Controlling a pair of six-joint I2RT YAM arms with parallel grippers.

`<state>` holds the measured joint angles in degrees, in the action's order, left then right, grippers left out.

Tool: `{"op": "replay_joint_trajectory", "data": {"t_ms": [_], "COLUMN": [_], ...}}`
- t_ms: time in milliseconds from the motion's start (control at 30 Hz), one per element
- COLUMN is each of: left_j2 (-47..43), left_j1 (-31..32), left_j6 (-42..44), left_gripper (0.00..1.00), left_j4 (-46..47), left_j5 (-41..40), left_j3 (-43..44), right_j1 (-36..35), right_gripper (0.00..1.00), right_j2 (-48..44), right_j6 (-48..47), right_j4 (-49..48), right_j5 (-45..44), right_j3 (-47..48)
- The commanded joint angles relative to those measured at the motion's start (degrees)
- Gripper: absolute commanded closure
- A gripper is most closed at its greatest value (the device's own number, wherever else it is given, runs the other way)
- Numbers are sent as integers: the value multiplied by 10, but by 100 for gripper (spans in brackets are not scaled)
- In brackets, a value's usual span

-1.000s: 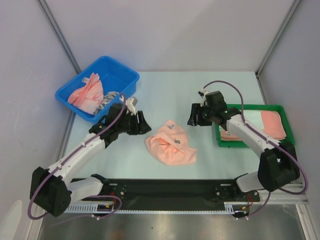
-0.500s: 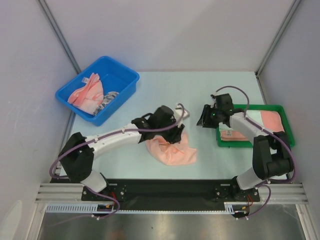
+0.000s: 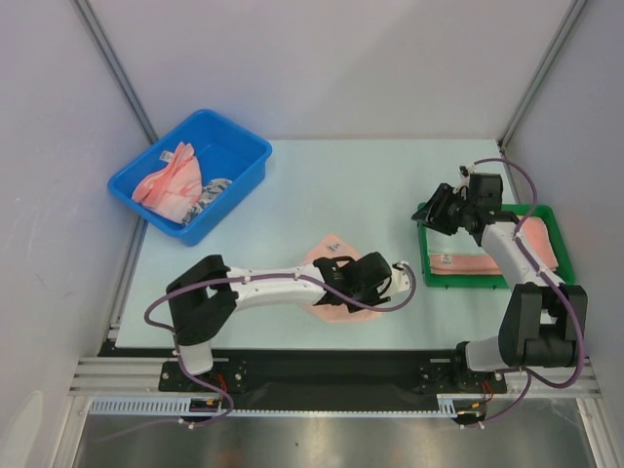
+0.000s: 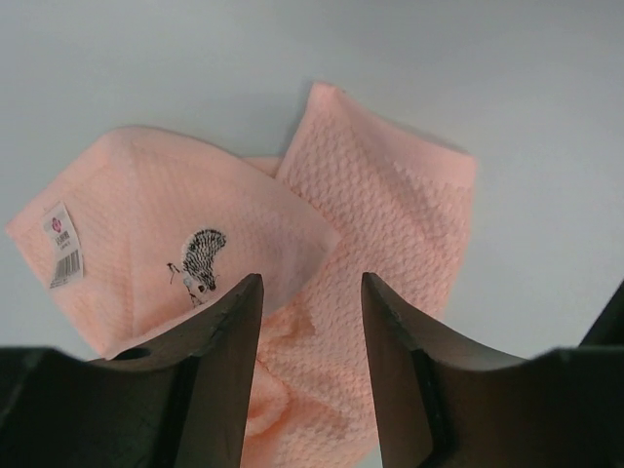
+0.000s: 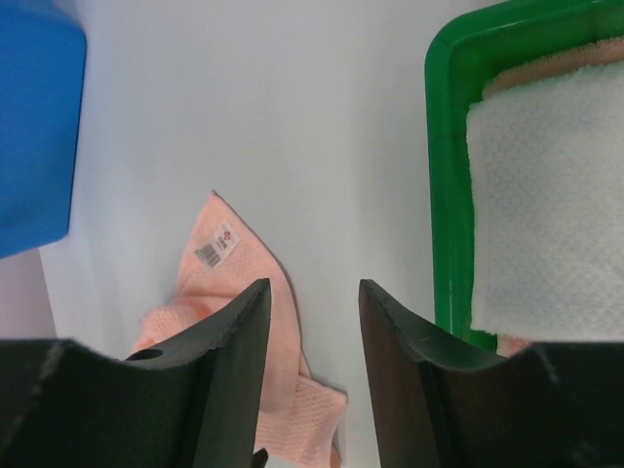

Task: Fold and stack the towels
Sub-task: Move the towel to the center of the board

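Observation:
A crumpled salmon-pink towel (image 3: 327, 258) lies at the table's middle; in the left wrist view (image 4: 380, 205) it shows a small embroidered animal and a white label. My left gripper (image 3: 343, 283) hovers over its near right part, open and empty (image 4: 310, 285), its jaws straddling a fold. My right gripper (image 3: 436, 210) is open and empty (image 5: 312, 288), above the table by the far left corner of the green tray (image 3: 422, 249). The tray holds folded towels, salmon-pink (image 3: 538, 239) and white (image 5: 536, 214). More pink towels (image 3: 168, 180) and a blue-and-white patterned one (image 3: 210, 191) lie in the blue bin (image 3: 239, 146).
The blue bin stands at the far left of the table, the green tray at the right edge. Grey walls close in the back and both sides. The arm bases sit on a black rail at the near edge.
My left arm has swung from beside the blue bin to the right, over the middle towel. My right gripper has moved right and back, to the tray's far left corner.

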<state>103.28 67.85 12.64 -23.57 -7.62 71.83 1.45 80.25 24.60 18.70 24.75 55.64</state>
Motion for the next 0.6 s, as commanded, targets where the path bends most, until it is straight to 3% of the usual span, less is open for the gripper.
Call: {"op": "replay_joint_trajectory", "data": {"t_ms": [0,300,367,500,567], "left_j2": [18,73,70,43,25], "left_j1": [8,11,11,9,5], "left_j6": [31,44,44,32,20], "left_gripper": [49,57,71,83,95], "left_j4": [-18,-8,5,9,17], "left_j5": [-54,-107,-122,-127,-124], "left_j3": [13,27,25,42,43], "right_j1": [9,12,12,11,10], "right_gripper": [53,53,53,53,52], "right_j2": [-18,-31,-33,-35,-31], "right_j6": [5,10,10,5,-5], "right_j4": [-16,-24,-25,-23,-14], "right_j5": [24,29,28,31,35], "right_j3": [10,-4,-6,-5,-1]}}
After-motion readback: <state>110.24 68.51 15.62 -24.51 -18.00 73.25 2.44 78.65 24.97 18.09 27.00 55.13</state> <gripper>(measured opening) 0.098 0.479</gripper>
